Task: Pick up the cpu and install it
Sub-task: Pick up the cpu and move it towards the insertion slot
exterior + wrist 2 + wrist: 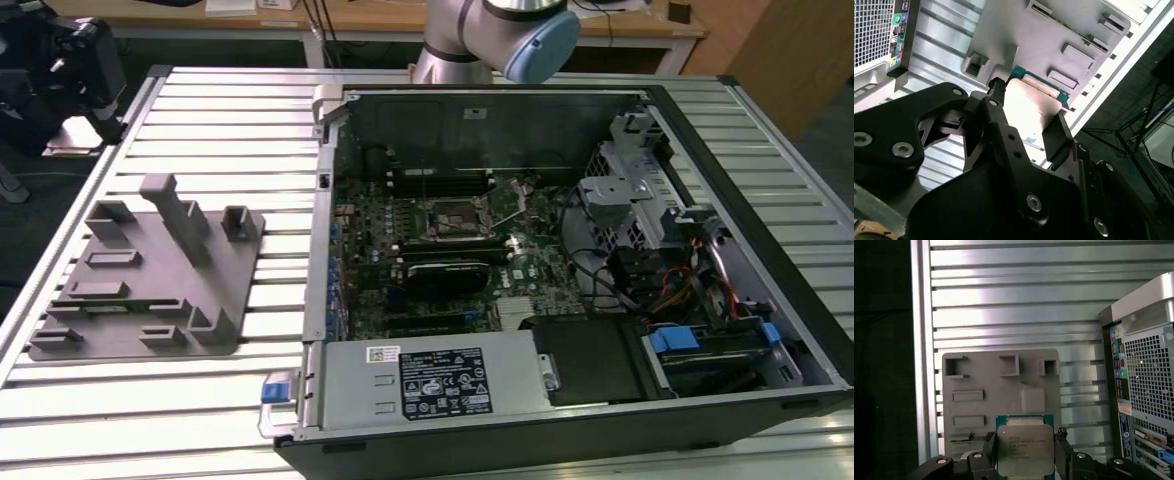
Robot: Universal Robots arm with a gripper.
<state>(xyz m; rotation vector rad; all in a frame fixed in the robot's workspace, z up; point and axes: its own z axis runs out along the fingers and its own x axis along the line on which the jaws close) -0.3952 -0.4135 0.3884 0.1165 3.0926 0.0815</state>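
In both wrist views my gripper is shut on the cpu, a flat square chip with a shiny silver top and a thin green rim. Black fingers press its two opposite edges. In the second wrist view the cpu glares bright between the fingertips. It hangs well above the grey plastic tray, apart from it. In the exterior view the tray lies on the slatted table at the exterior view's left, and the black-framed motherboard socket sits inside the open computer case.
The arm's base stands behind the case. Upright posts rise from the tray. Inside the case are a power supply, cables and drive bays. Slatted metal table surrounds both.
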